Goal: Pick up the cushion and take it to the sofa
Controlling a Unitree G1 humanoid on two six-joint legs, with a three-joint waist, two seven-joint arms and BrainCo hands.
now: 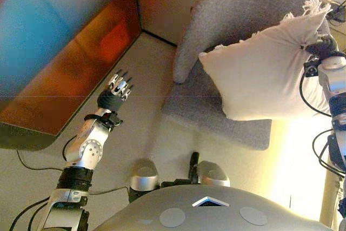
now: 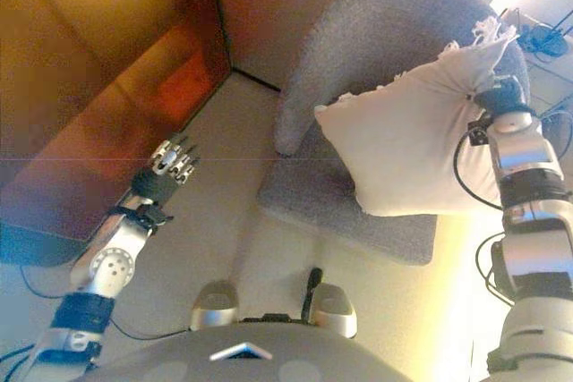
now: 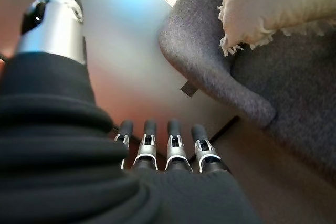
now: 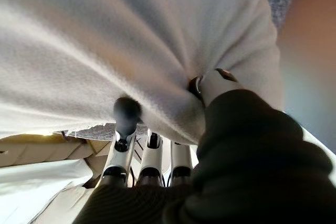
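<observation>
Your left robot hand (image 1: pixel 119 86) hung empty over the beige floor (image 1: pixel 140 128), fingers straight, beside a dark wooden cabinet (image 1: pixel 59 52) cut off by the frame. Your right robot hand (image 4: pixel 157 156) pinched the cream fringed cushion (image 1: pixel 265 74), its thumb buried in cloth, above the grey armchair (image 1: pixel 227 20).

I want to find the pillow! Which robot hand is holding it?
The right robot hand pinches the white cushion above the grey chair. The left robot hand is open and holds nothing.
</observation>
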